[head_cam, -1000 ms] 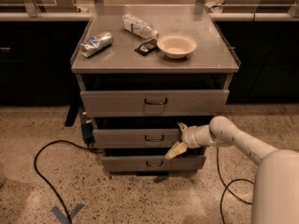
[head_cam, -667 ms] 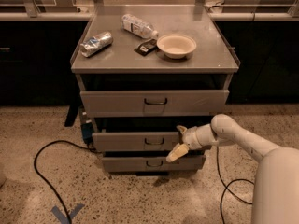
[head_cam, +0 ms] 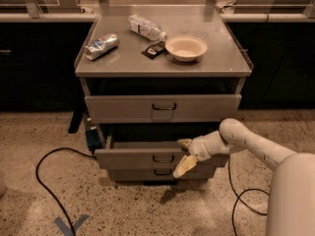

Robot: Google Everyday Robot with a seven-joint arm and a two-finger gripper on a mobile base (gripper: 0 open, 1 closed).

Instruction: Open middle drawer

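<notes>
A: Eyes on the gripper [head_cam: 179, 157]; it sits at about five o'clock from the middle of the view, right up against the middle drawer [head_cam: 125, 159]; jaws spread wide, nothing clamped between them.

B: Agreed; the upper finger [head_cam: 185, 143] lies at the top edge of that front panel; the lower finger [head_cam: 180, 168] hangs down across its face, tip reaching towards the bottom drawer [head_cam: 133, 174]; whether the pads press the metal, I cannot tell.

A: The white arm [head_cam: 251, 142] comes in from four o'clock. Any writing?

B: The plastic bottle [head_cam: 146, 28], lying at eleven o'clock on the cabinet top [head_cam: 221, 63], carries a label, print too small to read; the square plate [head_cam: 162, 114] under the top drawer's handle shows nothing legible.

A: Now the drawer itself; grey metal, a wide low panel, one small dark wire handle [head_cam: 162, 158] just beside the gripper at its nine o'clock; it sits between the top drawer [head_cam: 206, 107] and the bottom one, partly pulled out, a dark gap showing behind its top edge.

B: Up top, a crushed silver can [head_cam: 101, 45] between ten and eleven o'clock, a white bowl [head_cam: 186, 47] at two o'clock, a dark packet [head_cam: 153, 49] just beside the bowl; on the speckled floor, a black cable [head_cam: 47, 181] at eight o'clock and a blue tape mark [head_cam: 71, 225] at seven.
</notes>
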